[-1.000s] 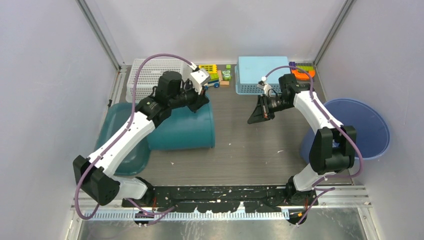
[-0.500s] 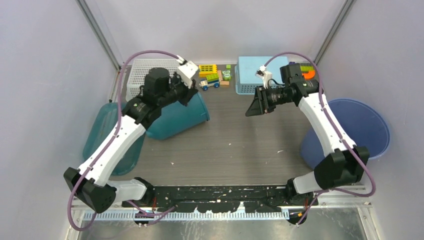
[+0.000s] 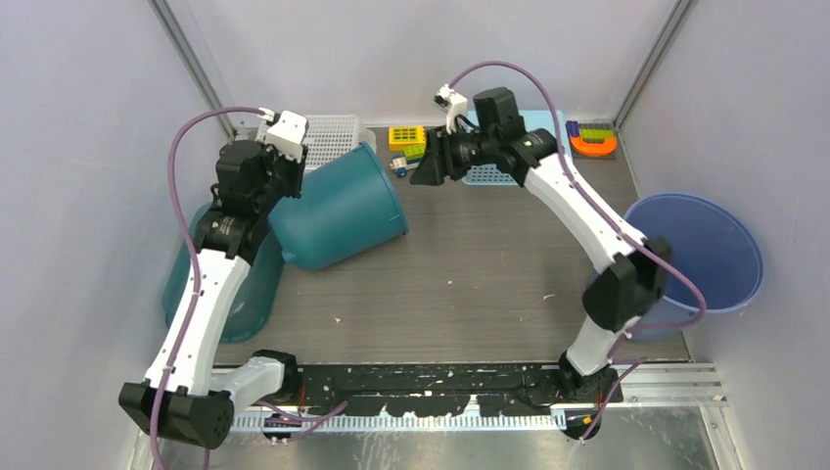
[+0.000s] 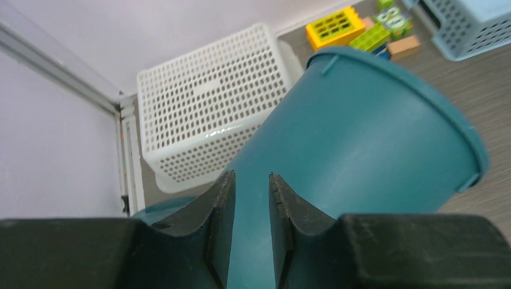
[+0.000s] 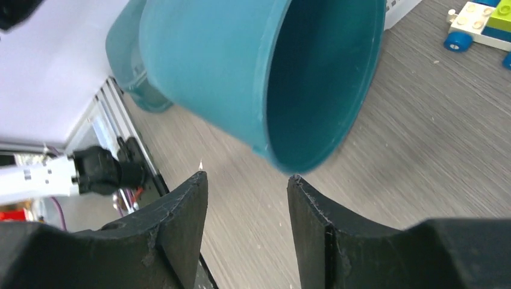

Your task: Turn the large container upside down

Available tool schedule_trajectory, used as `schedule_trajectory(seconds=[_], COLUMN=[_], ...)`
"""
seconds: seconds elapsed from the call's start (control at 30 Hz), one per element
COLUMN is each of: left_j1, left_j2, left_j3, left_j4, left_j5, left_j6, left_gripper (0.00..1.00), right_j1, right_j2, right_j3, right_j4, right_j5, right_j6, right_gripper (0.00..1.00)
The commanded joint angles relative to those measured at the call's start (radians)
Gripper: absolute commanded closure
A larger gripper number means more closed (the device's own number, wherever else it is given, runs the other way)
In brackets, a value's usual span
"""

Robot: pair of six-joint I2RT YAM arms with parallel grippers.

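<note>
The large container (image 3: 338,217) is a teal bucket lying tilted on its side, its mouth facing right and toward the back. My left gripper (image 3: 286,184) is at its closed base end. In the left wrist view the left gripper (image 4: 252,176) stands a little open, and the bucket's wall (image 4: 361,138) shows through the narrow gap with nothing pinched. My right gripper (image 3: 428,170) hovers just right of the bucket's rim. In the right wrist view that gripper (image 5: 247,176) is open and empty, just short of the bucket's mouth (image 5: 319,78).
A second teal tub (image 3: 227,289) lies at the left behind the left arm. A white mesh basket (image 3: 323,137) and toy blocks (image 3: 407,138) sit at the back. A light blue basket (image 3: 489,174) is partly hidden by the right arm. A blue round bin (image 3: 710,250) stands at the right.
The bucket has turned, its mouth now swung toward the back. My left gripper moved back-left and parted slightly. The right arm swung left to the rim and opened.
</note>
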Motion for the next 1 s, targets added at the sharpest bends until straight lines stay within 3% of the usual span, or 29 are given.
schedule_trajectory(seconds=[0.0,0.13,0.37,0.67,0.8,0.97], left_j1=[0.066,0.114,0.234,0.438,0.473,0.508], left_j2=[0.020,0.024,0.034,0.091,0.090,0.072], left_j3=[-0.026,-0.020,-0.015,-0.052,-0.114,-0.178], left_j4=[0.078,0.079,0.027,0.002,0.025,0.053], left_j5=[0.000,-0.015,-0.110,-0.147,-0.138,-0.131], left_j6=[0.009,-0.005,-0.023,-0.054,-0.026,-0.006], left_gripper=[0.71,0.72,0.76,0.79,0.79,0.79], right_j1=[0.006,0.015,0.040,0.059,0.059,0.059], right_j2=[0.116,0.209,0.348,0.399,0.384,0.308], right_j3=[0.121,0.166,0.246,0.211,0.162,0.059], right_j4=[0.160,0.276,0.339,0.372,0.380,0.351], right_j5=[-0.061,-0.140,-0.179,-0.219,-0.272,-0.335], right_j6=[0.196,0.330,0.423,0.445,0.459,0.435], right_gripper=[0.44,0.43,0.42,0.43,0.59,0.92])
